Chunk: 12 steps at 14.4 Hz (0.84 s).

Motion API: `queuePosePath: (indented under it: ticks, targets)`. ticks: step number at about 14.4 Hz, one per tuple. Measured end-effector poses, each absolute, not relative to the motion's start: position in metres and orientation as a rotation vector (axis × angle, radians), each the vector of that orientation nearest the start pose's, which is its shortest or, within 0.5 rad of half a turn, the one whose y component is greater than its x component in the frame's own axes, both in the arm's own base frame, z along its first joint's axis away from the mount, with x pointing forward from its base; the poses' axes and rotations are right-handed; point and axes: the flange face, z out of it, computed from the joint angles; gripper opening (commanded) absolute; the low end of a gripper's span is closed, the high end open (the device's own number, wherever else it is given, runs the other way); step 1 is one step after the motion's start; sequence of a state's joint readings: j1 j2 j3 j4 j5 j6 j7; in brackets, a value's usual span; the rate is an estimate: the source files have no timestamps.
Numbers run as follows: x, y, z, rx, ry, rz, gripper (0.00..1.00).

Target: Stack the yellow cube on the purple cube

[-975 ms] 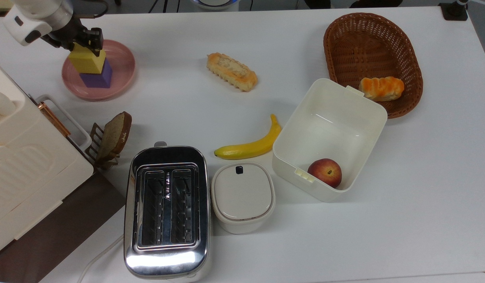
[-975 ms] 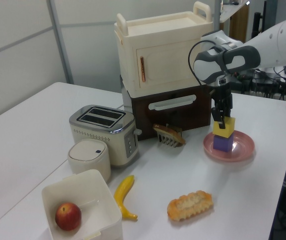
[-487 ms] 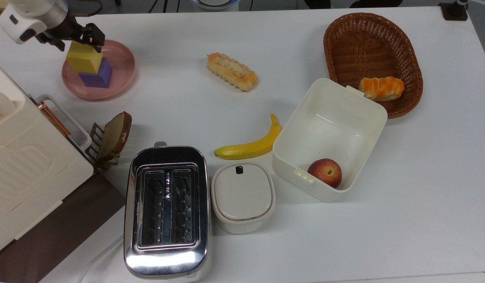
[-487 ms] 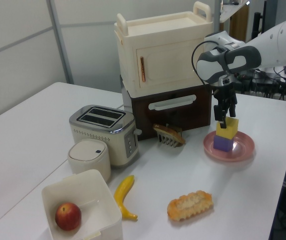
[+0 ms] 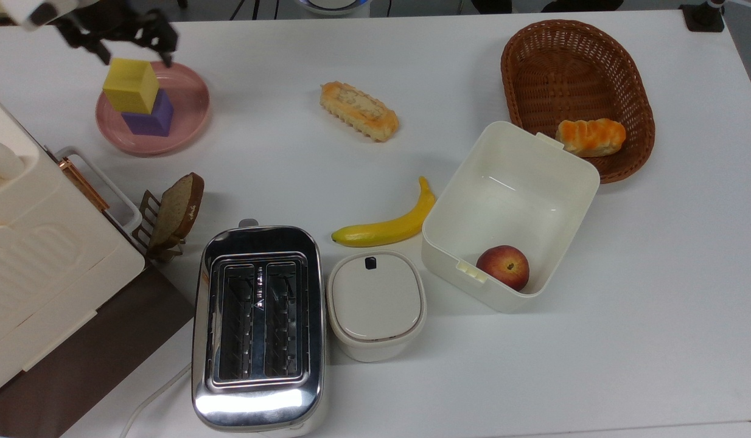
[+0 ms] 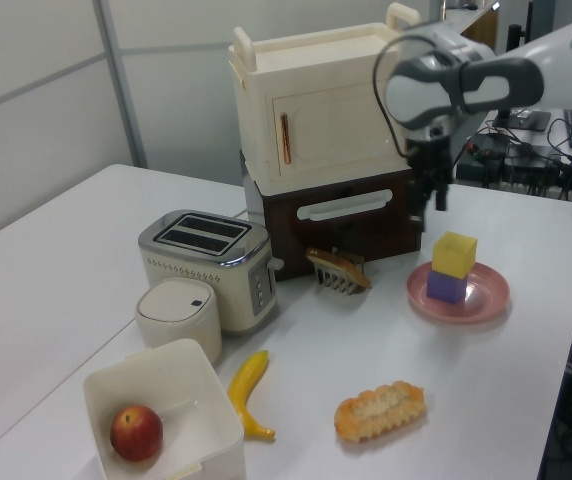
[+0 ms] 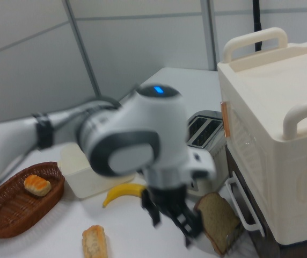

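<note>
Yellow cube (image 5: 131,85): it sat on top of the purple cube (image 5: 150,117), slightly off-centre and turned a little against it, on the pink plate (image 5: 187,121) at the top view's upper left.
Gripper (image 5: 134,50): it hung above the stack, fingers spread apart, holding nothing and touching neither block.
Feel: the yellow block looked light and stiff, with matte faces that should not slip; probably not fragile.
Where to hold: on two opposite flat side faces, near their middle, if it needed straightening.
Risk: the stack looked easy to topple with a sideways nudge.
Progress: the piling appeared done.
Nearby: a slice of bread (image 5: 178,208) in a rack, well apart.
</note>
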<state>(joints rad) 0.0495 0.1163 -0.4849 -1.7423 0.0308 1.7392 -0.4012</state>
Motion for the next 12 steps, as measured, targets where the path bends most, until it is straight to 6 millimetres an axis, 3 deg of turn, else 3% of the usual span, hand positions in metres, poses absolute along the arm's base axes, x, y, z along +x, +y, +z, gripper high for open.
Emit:
queuePosePath:
  ticks: [4, 6, 7, 10, 12]
  targets:
    - [0.551, -0.131, 0.552, -3.100, -0.015, 0.127, 1.00]
    - [0.557, -0.072, 0.569, -3.102, -0.060, 0.118, 1.00]
    - [0.559, -0.052, 0.572, -3.104, -0.061, 0.114, 1.00]
    - [0.562, -0.015, 0.574, -3.106, -0.088, 0.111, 1.00]
    - [0.562, -0.005, 0.574, -3.109, -0.036, 0.112, 1.00]
